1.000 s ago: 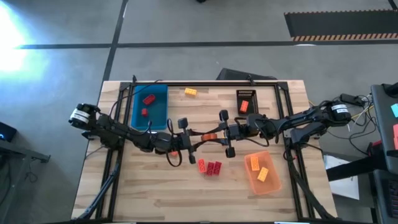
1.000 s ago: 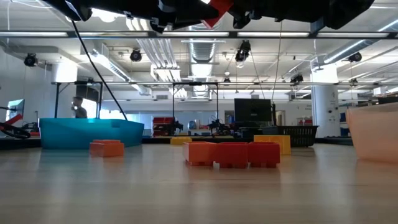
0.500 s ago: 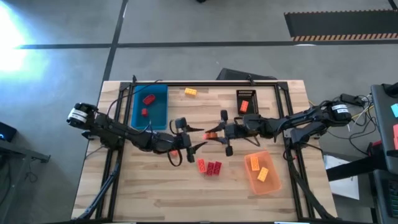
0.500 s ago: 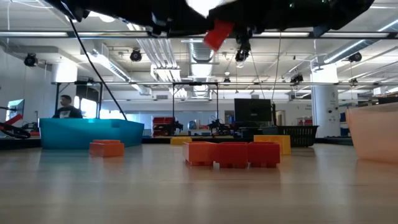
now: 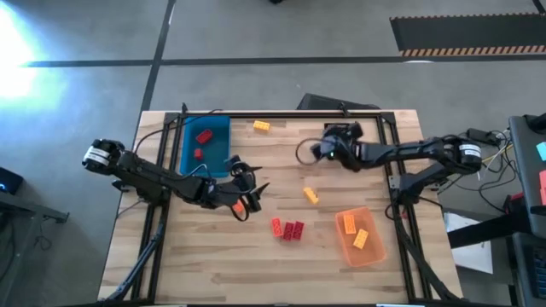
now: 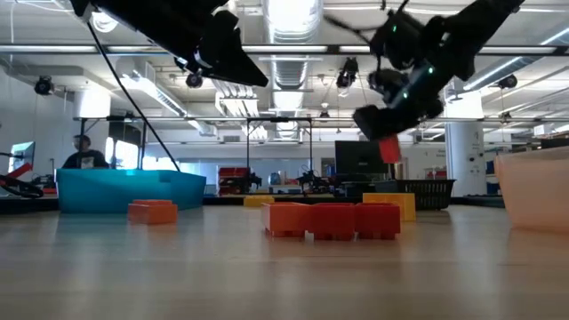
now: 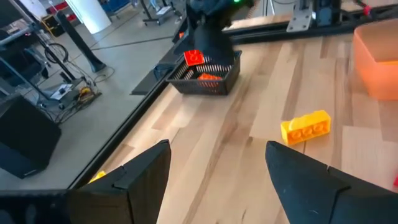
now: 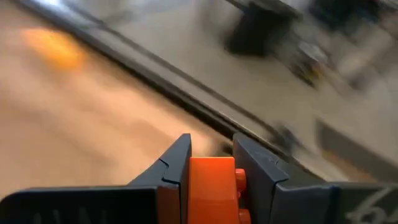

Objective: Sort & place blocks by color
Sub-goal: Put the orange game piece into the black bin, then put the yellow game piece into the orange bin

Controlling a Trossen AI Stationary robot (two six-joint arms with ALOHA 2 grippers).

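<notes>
While the right gripper (image 8: 211,167) hangs above the table's far side beside the black tray (image 7: 205,78), its two fingers are clamped on a single orange-red block (image 8: 212,186), which the low view shows raised well clear of the wood (image 6: 388,148). From above, that gripper (image 5: 328,150) sits over the black tray's place near the back edge of the table (image 5: 281,260). The left gripper (image 5: 247,194) holds nothing, its fingers (image 7: 140,171) spread apart, and it hovers just off the near corner of the blue tray (image 5: 217,162), with a small orange block (image 5: 242,205) close by it on the wood.

Two red blocks (image 5: 203,136) lie inside the blue tray. One yellow block (image 5: 261,126) rests near the back edge between the blue and black trays, and another yellow block (image 5: 310,195) lies alone mid-table, seen from the left wrist as a studded brick (image 7: 305,126) on bare wood. A short row of red blocks (image 5: 288,228) sits toward the front, touching one another. The translucent orange tray (image 5: 373,251) at the front right holds two orange-yellow blocks (image 5: 355,232). In the black tray, the left wrist view shows an orange block (image 7: 208,76) lying inside. A person (image 6: 80,153) shows in the room beyond the table.
</notes>
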